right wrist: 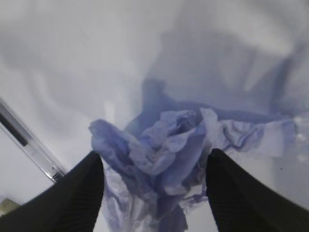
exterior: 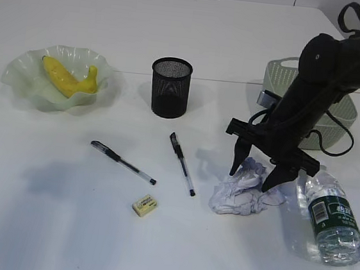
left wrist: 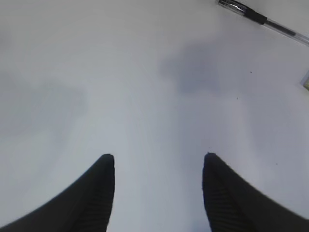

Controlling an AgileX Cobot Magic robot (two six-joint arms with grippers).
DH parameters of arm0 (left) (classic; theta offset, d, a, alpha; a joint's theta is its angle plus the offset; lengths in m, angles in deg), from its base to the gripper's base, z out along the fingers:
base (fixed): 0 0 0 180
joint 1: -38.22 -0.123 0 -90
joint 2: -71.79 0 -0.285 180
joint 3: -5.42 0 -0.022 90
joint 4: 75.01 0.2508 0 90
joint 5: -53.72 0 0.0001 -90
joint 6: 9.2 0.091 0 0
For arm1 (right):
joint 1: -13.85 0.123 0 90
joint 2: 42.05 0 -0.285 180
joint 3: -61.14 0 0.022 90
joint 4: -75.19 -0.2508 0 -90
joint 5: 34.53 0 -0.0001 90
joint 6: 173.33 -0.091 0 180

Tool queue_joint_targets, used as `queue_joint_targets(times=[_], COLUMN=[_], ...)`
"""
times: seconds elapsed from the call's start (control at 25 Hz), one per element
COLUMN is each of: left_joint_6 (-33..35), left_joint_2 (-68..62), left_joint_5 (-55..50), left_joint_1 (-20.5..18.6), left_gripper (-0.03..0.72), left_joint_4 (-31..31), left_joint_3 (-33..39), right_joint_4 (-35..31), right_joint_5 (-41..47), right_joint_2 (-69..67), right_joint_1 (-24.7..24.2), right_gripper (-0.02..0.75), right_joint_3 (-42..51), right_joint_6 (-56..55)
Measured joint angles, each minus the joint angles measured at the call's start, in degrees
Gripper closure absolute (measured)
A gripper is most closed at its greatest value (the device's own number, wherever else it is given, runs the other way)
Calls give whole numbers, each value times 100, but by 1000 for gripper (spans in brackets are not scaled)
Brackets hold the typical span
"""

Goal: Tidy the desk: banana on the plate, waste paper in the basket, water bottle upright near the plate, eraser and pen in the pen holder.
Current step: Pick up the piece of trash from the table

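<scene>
Right claw (exterior: 251, 177) spread, straddled crumpled paper (exterior: 244, 189) on worktop (exterior: 61, 226); bottle (exterior: 330, 215) lay just right, basket (exterior: 336, 116) behind. Left wrist: left claw (left wrist: 158, 164) spread over bare worktop, pen (left wrist: 263, 20) far corner. Right wrist: paper between fingers (right wrist: 82, 193), unpinched.

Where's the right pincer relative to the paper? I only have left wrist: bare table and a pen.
Observer: The right pincer is open, fingers straddling the waste paper, not closed on it.
Operator: Basket reachable?
Observer: The basket stands right behind that arm.
Operator: Banana done?
Observer: Yes, the banana lies on the plate.
Operator: Bottle?
Observer: The water bottle lies on its side, right of the paper.
</scene>
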Motion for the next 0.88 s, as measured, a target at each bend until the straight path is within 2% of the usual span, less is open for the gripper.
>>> queue_joint_targets(times=[0.12,0.36,0.44,0.68,0.88], left_joint_6=[0,0,0,0,0], left_joint_2=[0,0,0,0,0], left_joint_5=[27,51,60,64,73], left_joint_1=[0,0,0,0,0], left_gripper=[284,293,293,297,298], left_joint_4=[0,0,0,0,0], left_joint_3=[0,0,0,0,0], right_joint_4=[-14,-30,-40,58,250], right_joint_5=[-20,70,191,700,704], right_joint_2=[-23,-23,-23,-23,313], right_joint_1=[0,0,0,0,0], right_gripper=[276,502,537,557,558], right_joint_3=[-14,-113,-111,-111,-111], right_joint_6=[0,0,24,506,711])
